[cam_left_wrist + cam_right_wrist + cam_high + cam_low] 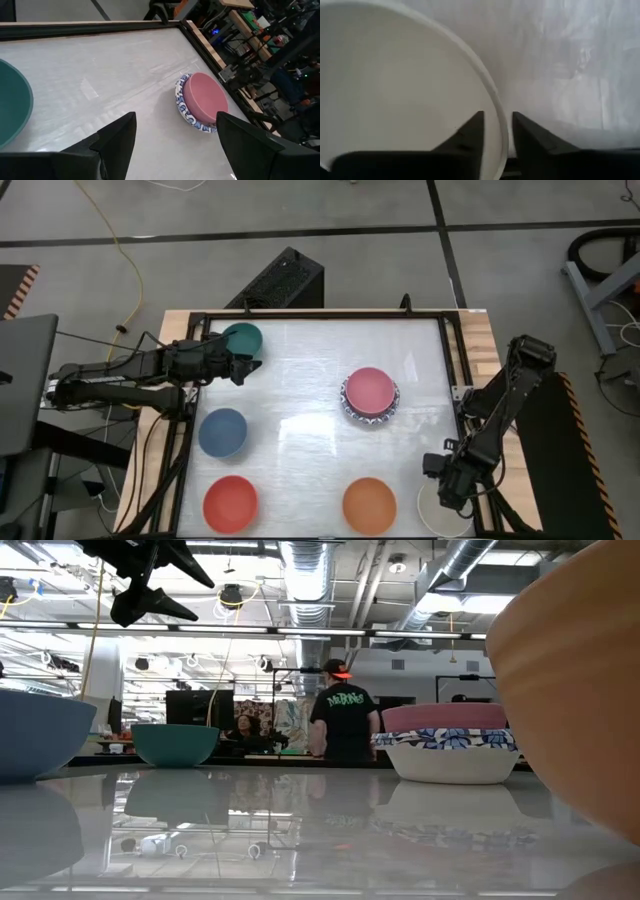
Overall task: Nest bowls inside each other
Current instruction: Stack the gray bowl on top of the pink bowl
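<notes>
The cream bowl (432,515) stands at the table's near right corner. My right gripper (497,120) points down over its rim (501,135), one finger inside the bowl and one outside, with a narrow gap. A pink bowl (370,388) sits nested in a blue-and-white patterned bowl (371,416) right of centre. The green bowl (246,336) is at the far left, the blue (222,431) and red (230,503) bowls along the left side, and the orange one (369,505) near the front. My left gripper (175,120) hangs open above the table beside the green bowl. My right gripper comes from above, pointing down, with its fingers astride the cream bowl's rim (503,150) on the side toward the table's middle. The outer finger (525,132) stands right against the rim. Whether the fingers touch it, I cannot tell. The bowl rests on the table.
A black frame (320,314) runs around the glossy white tabletop. A black box (280,280) and a yellow cable (128,250) lie on the floor beyond the far edge. In the low view a person (343,720) stands in the room behind the table.
</notes>
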`<move>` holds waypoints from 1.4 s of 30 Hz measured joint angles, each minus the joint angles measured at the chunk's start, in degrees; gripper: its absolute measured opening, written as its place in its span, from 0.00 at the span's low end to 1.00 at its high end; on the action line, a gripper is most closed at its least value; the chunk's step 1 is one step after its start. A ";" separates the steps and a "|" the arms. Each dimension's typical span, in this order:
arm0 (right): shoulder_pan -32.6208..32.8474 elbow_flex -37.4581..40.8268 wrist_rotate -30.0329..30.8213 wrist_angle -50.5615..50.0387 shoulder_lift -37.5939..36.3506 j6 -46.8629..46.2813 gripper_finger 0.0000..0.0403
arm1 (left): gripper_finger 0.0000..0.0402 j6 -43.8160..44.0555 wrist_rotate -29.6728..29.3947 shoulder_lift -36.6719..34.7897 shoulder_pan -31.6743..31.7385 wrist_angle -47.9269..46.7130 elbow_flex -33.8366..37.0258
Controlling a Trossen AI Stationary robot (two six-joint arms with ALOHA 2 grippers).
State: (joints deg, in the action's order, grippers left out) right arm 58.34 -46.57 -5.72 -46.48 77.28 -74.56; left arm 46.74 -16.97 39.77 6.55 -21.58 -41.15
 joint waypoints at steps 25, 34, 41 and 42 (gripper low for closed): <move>-19.36 -0.02 4.00 -19.49 -7.23 -7.13 0.02 | 0.65 -3.02 -0.34 -0.01 0.02 0.00 0.00; -34.11 0.04 7.88 -21.37 -19.99 -5.99 0.02 | 0.65 -3.04 0.11 -0.01 0.02 0.00 0.00; -47.22 -0.48 1.36 -19.78 -24.04 -2.29 0.02 | 0.65 -2.65 0.13 -0.01 0.02 0.00 0.00; -48.74 -1.19 0.37 -19.71 -24.03 -1.11 0.02 | 0.65 -2.48 0.11 -0.02 0.01 0.00 0.00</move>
State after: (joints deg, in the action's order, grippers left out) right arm 9.60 -47.76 -5.34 -66.18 53.24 -75.67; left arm 44.26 -16.86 39.75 6.56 -21.58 -41.15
